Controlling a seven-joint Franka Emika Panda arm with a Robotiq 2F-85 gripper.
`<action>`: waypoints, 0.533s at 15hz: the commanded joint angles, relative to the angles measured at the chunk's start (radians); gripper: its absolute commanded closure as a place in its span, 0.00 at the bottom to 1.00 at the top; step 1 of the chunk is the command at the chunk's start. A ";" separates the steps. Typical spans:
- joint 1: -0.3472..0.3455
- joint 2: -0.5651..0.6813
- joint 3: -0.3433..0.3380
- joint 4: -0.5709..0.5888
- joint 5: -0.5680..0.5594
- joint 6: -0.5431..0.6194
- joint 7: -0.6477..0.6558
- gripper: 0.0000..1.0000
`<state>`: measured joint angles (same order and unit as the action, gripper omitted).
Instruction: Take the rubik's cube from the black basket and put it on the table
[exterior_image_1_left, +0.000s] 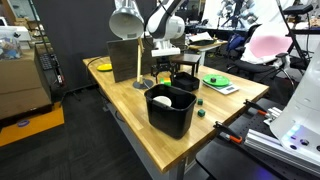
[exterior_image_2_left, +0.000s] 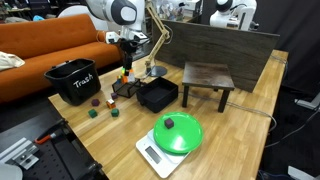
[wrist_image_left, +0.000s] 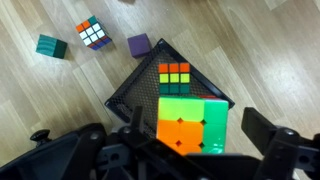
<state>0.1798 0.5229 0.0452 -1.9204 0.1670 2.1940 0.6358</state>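
Note:
My gripper (wrist_image_left: 192, 152) is open around a rubik's cube (wrist_image_left: 190, 122) with green and orange faces, close under the wrist camera. It is above the near corner of the small black basket (wrist_image_left: 137, 92). A second rubik's cube (wrist_image_left: 175, 78) lies inside that basket. A third one (wrist_image_left: 93, 33) lies on the wooden table (wrist_image_left: 250, 50). In both exterior views the gripper (exterior_image_2_left: 125, 64) (exterior_image_1_left: 164, 64) hovers above the small basket (exterior_image_2_left: 157, 95) (exterior_image_1_left: 185, 80), over the table (exterior_image_2_left: 230, 130).
A large deep black bin (exterior_image_2_left: 72, 82) (exterior_image_1_left: 170, 112) stands near the table edge. A teal block (wrist_image_left: 50, 45) and a purple block (wrist_image_left: 138, 44) lie on the table. A desk lamp (exterior_image_1_left: 126, 20), a small wooden stool (exterior_image_2_left: 208, 78) and a green plate on a scale (exterior_image_2_left: 177, 133) stand nearby.

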 joint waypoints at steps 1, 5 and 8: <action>-0.006 0.021 -0.003 0.032 0.027 -0.010 -0.009 0.26; -0.006 0.024 -0.005 0.037 0.033 -0.011 -0.006 0.54; 0.001 0.015 -0.013 0.032 0.020 -0.009 0.002 0.64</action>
<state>0.1783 0.5378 0.0398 -1.8995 0.1788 2.1938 0.6358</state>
